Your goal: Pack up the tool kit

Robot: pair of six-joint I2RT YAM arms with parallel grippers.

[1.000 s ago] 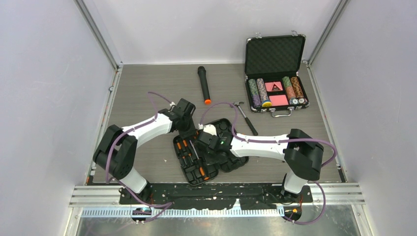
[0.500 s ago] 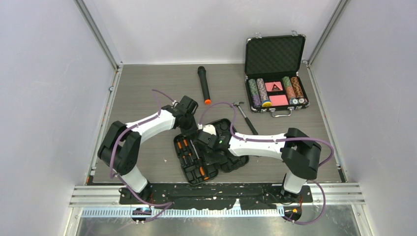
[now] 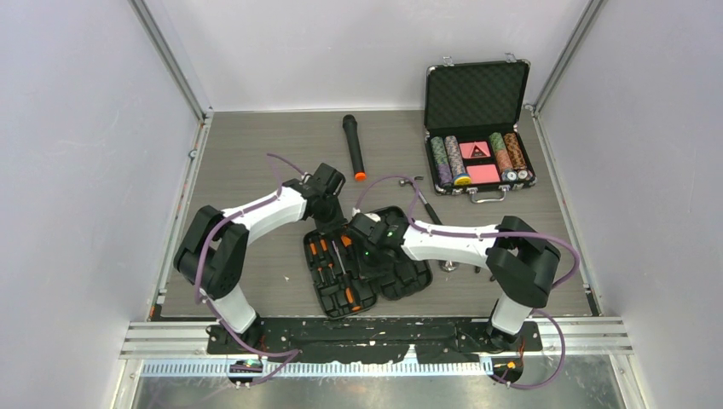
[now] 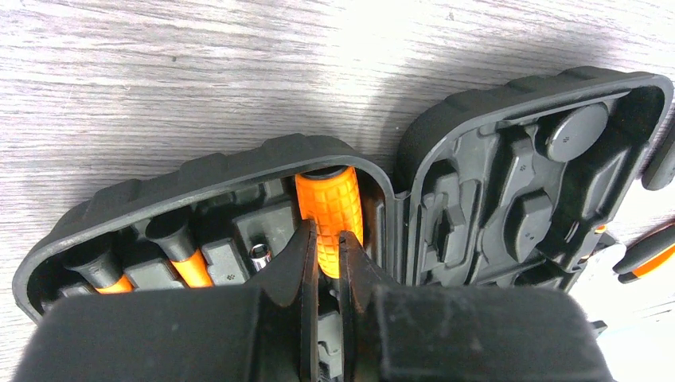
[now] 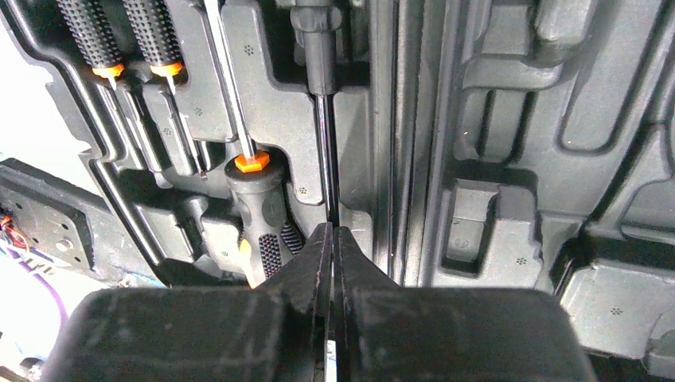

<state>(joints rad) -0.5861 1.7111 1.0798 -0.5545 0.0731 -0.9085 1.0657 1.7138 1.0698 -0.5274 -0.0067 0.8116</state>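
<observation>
Lengthwise beside the tool kit (image 4: 525,183) hinge: one screwdriver (image 4: 329,215). Left fingers (image 4: 302,263) — nearly together — at its handle; right fingers (image 5: 314,255), pressed together, on its shaft.

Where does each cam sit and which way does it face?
Top: above and behind, looking down at the table; left arm, right arm and bases show.
Left wrist: looks past its jaws at one end of the kit, orange handle.
Right wrist: looks straight down into the kit; jaws at bottom edge.
Shared: all three see the open kit.
</observation>
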